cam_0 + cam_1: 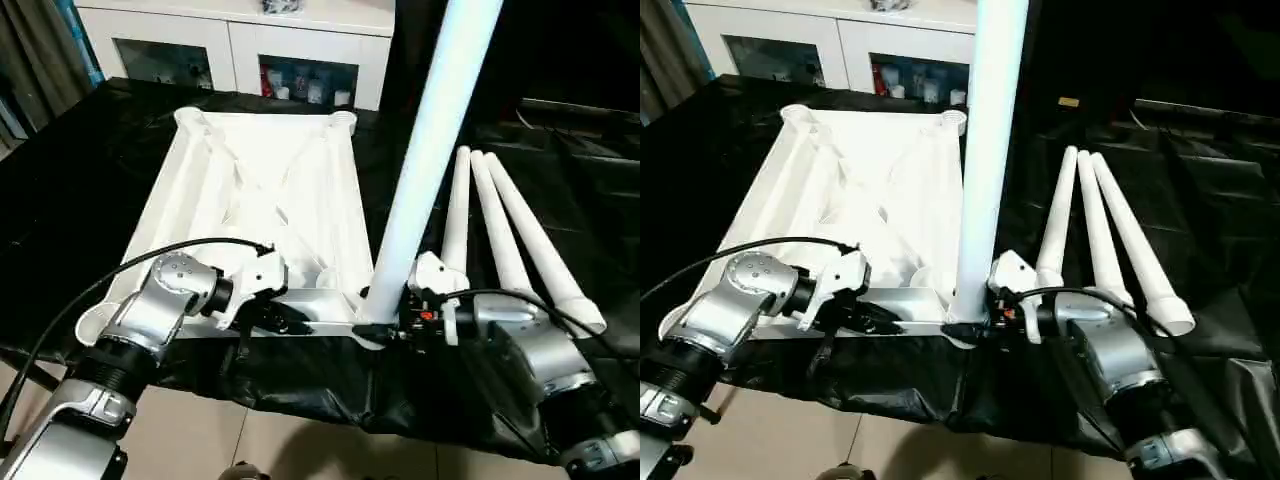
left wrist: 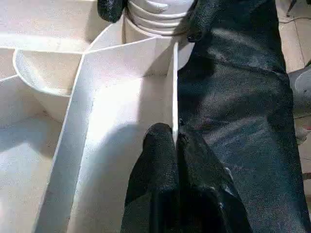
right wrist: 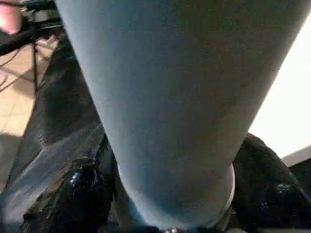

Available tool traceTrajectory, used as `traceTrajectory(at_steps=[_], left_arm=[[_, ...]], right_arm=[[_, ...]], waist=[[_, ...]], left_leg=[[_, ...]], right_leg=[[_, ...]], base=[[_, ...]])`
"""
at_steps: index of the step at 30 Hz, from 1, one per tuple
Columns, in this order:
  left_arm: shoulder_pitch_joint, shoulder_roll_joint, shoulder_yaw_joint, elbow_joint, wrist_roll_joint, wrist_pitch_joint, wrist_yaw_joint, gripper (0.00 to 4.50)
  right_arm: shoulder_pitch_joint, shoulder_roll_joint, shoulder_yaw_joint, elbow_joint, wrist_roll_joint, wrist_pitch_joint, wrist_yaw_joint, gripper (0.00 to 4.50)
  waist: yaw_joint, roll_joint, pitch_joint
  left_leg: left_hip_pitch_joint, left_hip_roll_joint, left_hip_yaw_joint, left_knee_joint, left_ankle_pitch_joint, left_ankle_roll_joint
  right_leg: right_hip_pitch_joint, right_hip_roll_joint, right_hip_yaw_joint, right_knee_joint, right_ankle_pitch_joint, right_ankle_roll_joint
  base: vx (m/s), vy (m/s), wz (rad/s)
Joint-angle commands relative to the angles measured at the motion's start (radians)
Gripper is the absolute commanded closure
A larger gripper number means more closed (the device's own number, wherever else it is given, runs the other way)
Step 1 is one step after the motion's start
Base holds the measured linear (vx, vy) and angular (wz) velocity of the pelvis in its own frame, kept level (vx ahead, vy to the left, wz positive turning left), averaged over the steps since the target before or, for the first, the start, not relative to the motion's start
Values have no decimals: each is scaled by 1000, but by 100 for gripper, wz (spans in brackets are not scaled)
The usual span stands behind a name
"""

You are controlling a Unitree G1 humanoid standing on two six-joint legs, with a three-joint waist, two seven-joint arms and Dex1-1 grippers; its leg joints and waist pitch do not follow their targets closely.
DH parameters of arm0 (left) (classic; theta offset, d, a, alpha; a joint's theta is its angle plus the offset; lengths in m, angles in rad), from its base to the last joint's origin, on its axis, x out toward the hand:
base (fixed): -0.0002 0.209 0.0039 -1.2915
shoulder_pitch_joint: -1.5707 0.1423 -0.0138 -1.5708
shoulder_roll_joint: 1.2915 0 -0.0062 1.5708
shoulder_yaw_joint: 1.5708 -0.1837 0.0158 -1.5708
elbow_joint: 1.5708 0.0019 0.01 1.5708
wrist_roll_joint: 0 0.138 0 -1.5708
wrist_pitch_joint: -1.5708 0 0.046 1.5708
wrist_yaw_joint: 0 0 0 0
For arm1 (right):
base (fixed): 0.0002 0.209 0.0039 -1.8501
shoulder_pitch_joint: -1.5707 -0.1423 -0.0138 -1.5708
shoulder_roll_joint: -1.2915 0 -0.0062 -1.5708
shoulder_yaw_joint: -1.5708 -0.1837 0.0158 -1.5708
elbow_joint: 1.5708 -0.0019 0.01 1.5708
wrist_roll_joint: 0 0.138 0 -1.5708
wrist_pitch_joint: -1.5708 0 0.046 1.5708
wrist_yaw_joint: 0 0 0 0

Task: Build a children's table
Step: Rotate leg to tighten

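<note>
With the right claw [image 1: 385, 322] straddling the base of an upright leg [image 1: 425, 160] in the top's [image 1: 265, 190] near corner socket and the left claw [image 2: 175, 145] pinching the rim beside it, the leg is risking tipping.

The white plastic rectangular table top [image 1: 262, 190] is showing a smooth, slightly glossy ribbed underside; the upright white plastic tube leg [image 1: 432, 150] is looking smooth and satiny; the black crinkled sheet [image 1: 90, 170] under them is shining like thin plastic film; the silver forearm [image 1: 160, 300] on the left is gleaming like brushed metal.
</note>
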Motion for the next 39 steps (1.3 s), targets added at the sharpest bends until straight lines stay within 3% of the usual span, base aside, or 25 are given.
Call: traceTrajectory(at_steps=[1,3,9,11,15,16,17,19,21,23,24,27,28,29,32,36,37,39], left_arm=[[-25,-26,10,1,-1,26,60,450],[-26,-35,15,5,3,35,87,450],[-41,-138,57,-1,29,185,323,450],[-41,-147,60,-4,31,197,340,450],[-41,-241,85,-29,37,296,492,450],[-34,-301,89,-57,37,346,566,450],[-34,-301,89,-57,37,346,566,450],[-23,-325,69,-75,52,357,585,450],[-20,-322,56,-70,62,342,579,450],[-19,-318,50,-65,66,329,576,450],[-19,-317,50,-65,67,329,576,450],[-19,-307,43,-60,75,321,576,450],[-19,-307,43,-60,75,321,576,450],[-16,-299,40,-59,78,316,573,450],[-8,-281,40,-61,81,308,576,450],[1,-281,46,-68,88,313,599,450],[1,-281,46,-68,88,313,599,450],[2,-284,48,-63,93,306,609,450]], right_arm=[[11,36,7,36,-24,2,-75,168],[5,54,-5,55,-33,10,-127,172],[-56,198,-93,204,-64,53,-486,179],[-60,208,-99,214,-64,55,-507,179],[-98,282,-128,297,-71,48,-653,180],[-124,322,-141,348,-78,46,-732,180],[-124,322,-141,348,-78,46,-732,180],[-142,338,-134,376,-94,16,-744,124],[-148,343,-141,381,-88,4,-738,107],[-150,345,-149,383,-80,6,-734,100],[-151,345,-149,383,-80,5,-733,75],[-162,344,-156,394,-78,-5,-731,61],[-162,344,-156,394,-78,-5,-731,61],[-164,334,-148,388,-95,-23,-733,38],[-141,270,-139,310,-141,-32,-763,38],[-107,224,-140,239,-160,-41,-760,38],[-107,224,-140,239,-160,-41,-760,38],[-58,163,-177,110,-142,-11,-730,38]], waist=[[-5,5,-46],[-12,5,-43],[-32,5,-46],[-35,4,-49],[-34,7,-59],[-32,5,-63],[-36,7,-64],[-35,6,-63],[-32,12,-63],[-32,11,-63],[-32,10,-63],[-35,19,-64],[-36,17,-64],[-35,23,-64],[-35,17,-65],[-32,19,-70],[-32,19,-69],[-30,18,-68]], left_leg=[[8,54,-14,-71,-252,35],[10,52,-17,-74,-294,18],[11,49,-22,-77,-310,-16],[12,47,-20,-73,-301,-9],[9,46,-16,-66,-240,4],[7,45,-16,-65,-227,11],[7,48,-14,-65,-218,9],[6,46,-14,-64,-212,14],[4,43,-14,-62,-216,25],[4,43,-15,-64,-225,30],[4,43,-15,-65,-229,30],[7,45,-17,-67,-256,18],[5,45,-17,-67,-257,18],[6,44,-18,-67,-260,16],[6,42,-16,-65,-249,15],[4,42,-13,-58,-192,36],[2,41,-12,-58,-191,44],[3,42,-11,-58,-198,46]], right_leg=[[43,-83,47,-76,-288,-203],[40,-86,48,-84,-373,-184],[40,-86,48,-88,-413,-170],[40,-86,49,-89,-391,-175],[47,-85,49,-79,-285,-207],[52,-82,47,-76,-267,-207],[51,-83,48,-72,-247,-214],[52,-82,47,-74,-237,-217],[52,-81,46,-77,-248,-206],[53,-81,46,-80,-266,-195],[53,-80,45,-80,-273,-191],[49,-80,45,-81,-279,-190],[50,-79,45,-80,-274,-191],[50,-79,45,-79,-272,-193],[54,-74,45,-80,-256,-187],[56,-75,46,-70,-164,-208],[56,-76,45,-71,-170,-212],[56,-76,46,-75,-196,-202]], base=[[0,0,0],[0,0,0],[0,0,0],[0,0,0],[0,0,0],[0,0,0],[0,0,0],[0,0,0],[0,0,0],[0,0,0],[0,0,0],[0,0,0],[0,0,0],[0,0,0],[0,0,0],[0,0,0],[0,0,0],[0,0,0]])
